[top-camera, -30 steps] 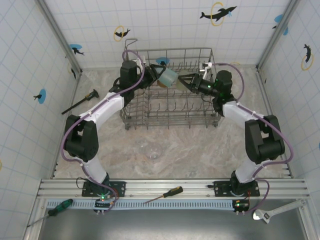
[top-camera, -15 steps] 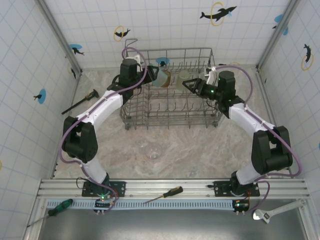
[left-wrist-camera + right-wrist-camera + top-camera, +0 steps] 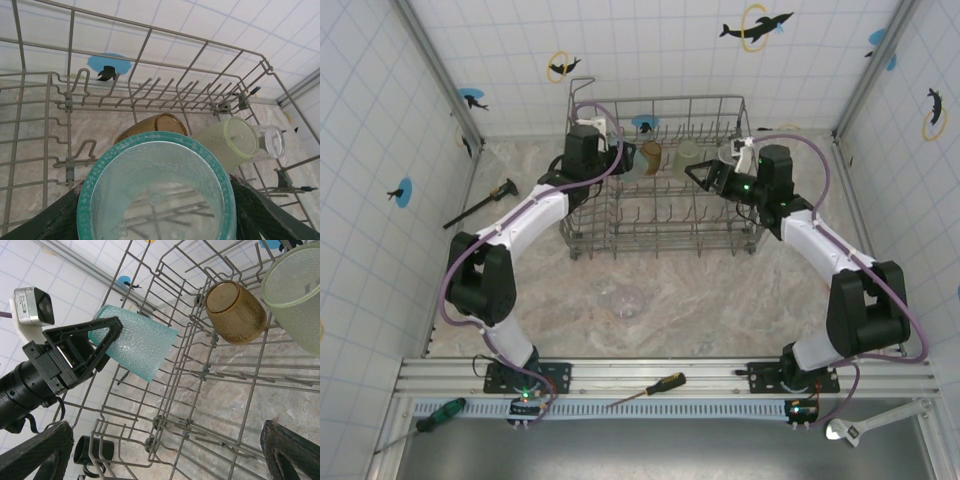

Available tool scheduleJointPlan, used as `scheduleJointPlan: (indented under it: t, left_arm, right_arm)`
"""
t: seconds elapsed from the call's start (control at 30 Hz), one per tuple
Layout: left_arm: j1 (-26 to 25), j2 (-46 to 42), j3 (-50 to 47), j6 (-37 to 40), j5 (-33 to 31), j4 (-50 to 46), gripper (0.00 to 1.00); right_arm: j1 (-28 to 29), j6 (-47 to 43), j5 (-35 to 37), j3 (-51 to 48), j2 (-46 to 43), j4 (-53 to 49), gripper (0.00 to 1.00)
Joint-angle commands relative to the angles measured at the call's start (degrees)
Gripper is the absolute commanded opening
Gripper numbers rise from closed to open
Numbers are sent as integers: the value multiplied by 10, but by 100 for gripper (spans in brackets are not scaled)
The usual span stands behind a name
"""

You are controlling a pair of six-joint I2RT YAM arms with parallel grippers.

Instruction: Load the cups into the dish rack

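**Mia:** Where is the blue cup [image 3: 136, 347]?

**Tom:** It sits right between the fingers of the left gripper [image 3: 155, 220]. The fingers squeeze its two sides, about halfway open. The cup lies tipped over, up above the wires of the dish rack [image 3: 660, 252].

**Mia:** Will it break?

**Tom:** I think it is light and hard. The outside is bumpy, so it should not slip much. The sides near the middle look like the best place to hold it. A hard squeeze could crack it.

**Mia:** What is near it?

**Tom:** Just past the left gripper's fingers lies an amber cup [image 3: 235, 310] in the rack. A green cup [image 3: 295, 295] is next to that one.

**Mia:** And the right gripper [image 3: 162, 452]?

**Tom:** It is wide open and holds nothing. The green cup is just ahead of it.

**Mia:** Any cups left out?

**Tom:** Yes. A see-through cup waits on the bench [image 3: 740, 300], outside the rack, far back from both grippers.
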Motion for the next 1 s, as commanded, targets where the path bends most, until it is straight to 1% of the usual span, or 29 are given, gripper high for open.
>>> scheduleJointPlan:
  t: [0.0,0.07,0.13,0.17,0.2,0.63,0.97]
  left_arm:
    - [-12,2,-5,51,-39,9,0]
    - [-20,5,-8,69,-59,8,0]
    - [-25,9,-9,76,-70,8,0]
    - [-25,13,-10,95,-73,8,0]
    - [-26,15,-11,98,-74,7,0]
    - [-31,51,-23,110,-111,23,0]
    - [-35,79,-33,119,-136,56,0]
  right_arm:
    - [-2,-14,10,-16,-25,-9,100]
    - [-2,-17,13,-18,-27,-12,100]
    - [-2,-17,14,-18,-27,-13,100]
    - [-2,-17,14,-18,-27,-13,100]
    - [-3,-18,14,-18,-27,-13,100]
    - [-5,-20,18,-22,-25,-14,100]
    - [-7,-20,16,-24,-24,-13,100]
